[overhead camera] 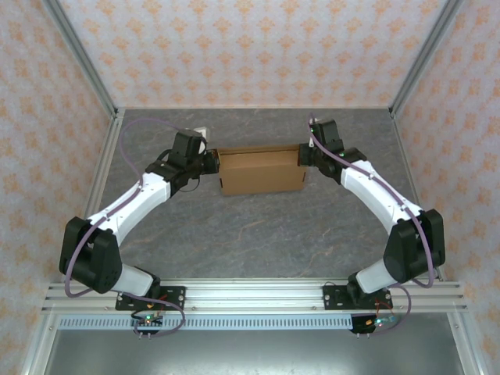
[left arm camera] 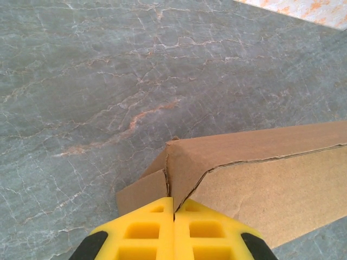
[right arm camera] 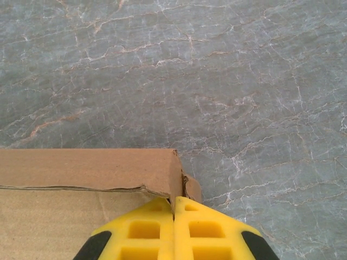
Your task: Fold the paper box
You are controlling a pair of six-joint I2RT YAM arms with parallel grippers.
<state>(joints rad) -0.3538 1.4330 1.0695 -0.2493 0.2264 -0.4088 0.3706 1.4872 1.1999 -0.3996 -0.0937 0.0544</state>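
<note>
We see the box (overhead camera: 262,173) on the table (overhead camera: 258,234) between the left gripper (overhead camera: 212,162) and right gripper (overhead camera: 301,156), both clenched, tips touching its ends.

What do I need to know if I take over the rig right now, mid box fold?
Left gripper: shut, tips against the left-end corner of the paper box.
Right gripper: shut, tips against the box's right-end corner.
Box: lies flat mid-table, between both grippers.
Done: the sheet is already an open-topped shallow box.
Left: a small flap pokes out at the left corner, and another at the right. Both probably need tucking in, then back the arms off.
</note>
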